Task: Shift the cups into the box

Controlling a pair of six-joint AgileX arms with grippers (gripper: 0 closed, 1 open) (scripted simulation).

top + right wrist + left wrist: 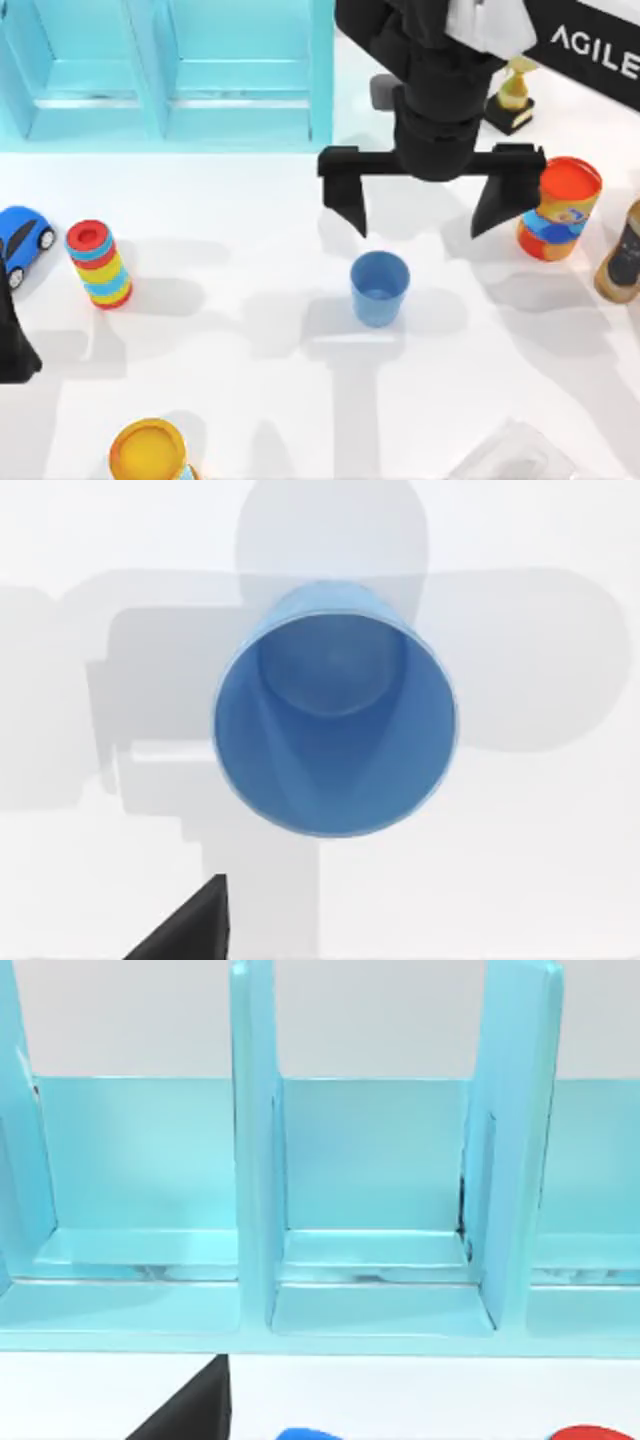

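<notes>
Table [250, 400] seen from above: the blue cup [380, 288] is standing upright near the middle, empty. The right gripper [430, 222] is hanging just behind it with jaws spread wide, touching nothing. The box [165, 70] is sitting at the back left. The left gripper [14, 345] is parked at the left edge; its jaw state cannot be told.

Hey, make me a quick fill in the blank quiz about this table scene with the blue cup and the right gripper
1. The right gripper hovers above the table with its fingers ____.
2. The blue cup stands ____ on the table.
3. The box is coloured light ____.
4. At the table's left edge, beside the striped cylinder, sits a blue toy ____.

Missing words: open; upright; blue; car
</notes>
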